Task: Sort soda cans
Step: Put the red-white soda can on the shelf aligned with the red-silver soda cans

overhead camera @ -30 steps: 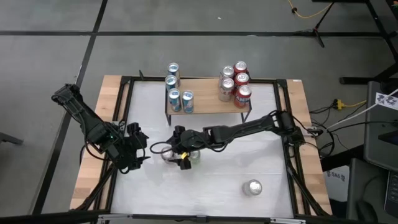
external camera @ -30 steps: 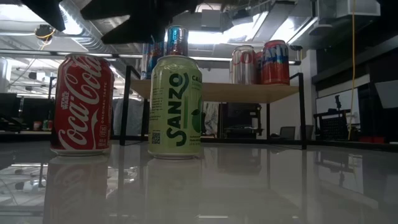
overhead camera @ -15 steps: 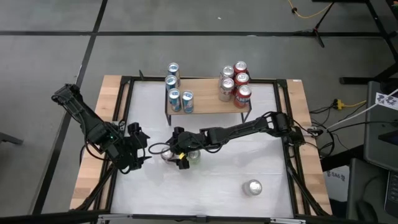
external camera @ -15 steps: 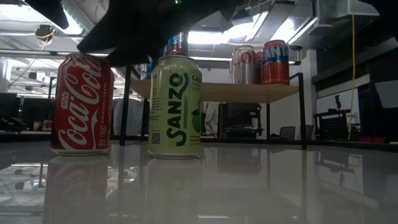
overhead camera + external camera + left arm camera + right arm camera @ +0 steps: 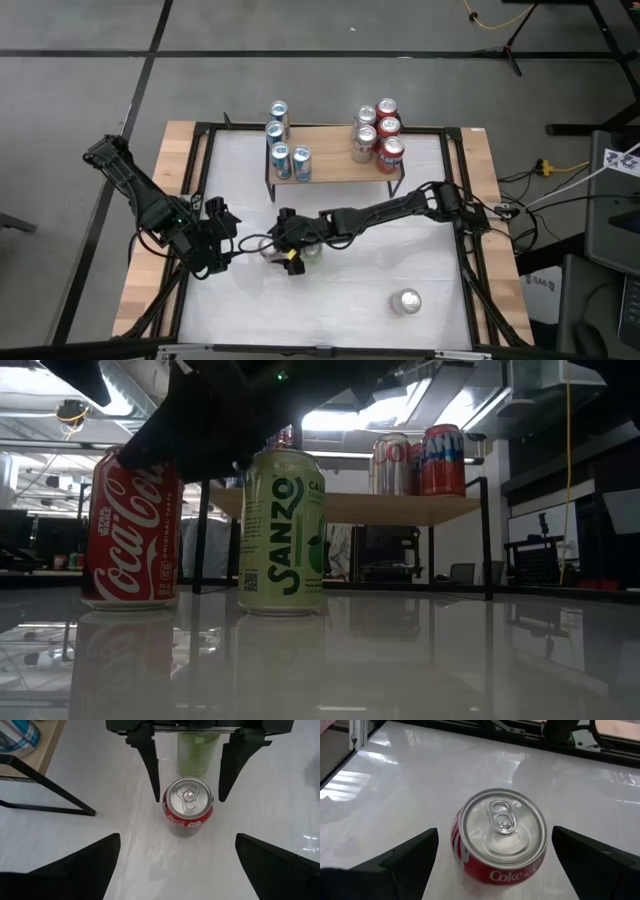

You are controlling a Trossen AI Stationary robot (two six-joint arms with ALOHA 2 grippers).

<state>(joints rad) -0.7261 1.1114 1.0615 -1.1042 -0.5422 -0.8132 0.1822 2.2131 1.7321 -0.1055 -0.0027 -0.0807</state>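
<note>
The right pincer [image 5: 287, 244] hangs spread over the red cola can [image 5: 500, 840], which stands upright near the middle of the worktop [image 5: 400, 260], its two dark fingers [image 5: 150, 765] either side of the rim and not yet touching. The chief hazard sits just beside it: the pale green can [image 5: 283, 532] stands so near that a finger coming down on that side could clip its shoulder and tip it or shove it along the glossy surface. If the fingers close off-centre, the red can may twist out and fall, then roll towards the silver can [image 5: 406, 300] that appears to stand upright nearer the front edge (the overhead view is too small to be sure of that). The left pincer [image 5: 222, 243], likewise spread and empty, is pointed at the same red can from close by, so the two arms could foul each other if both press in. Any lift towards the wooden shelf [image 5: 335, 172] also has to clear the cans already there, blue ones [image 5: 289, 160] on one end and red ones [image 5: 380, 135] on the other; a low carry could bowl them over.
</note>
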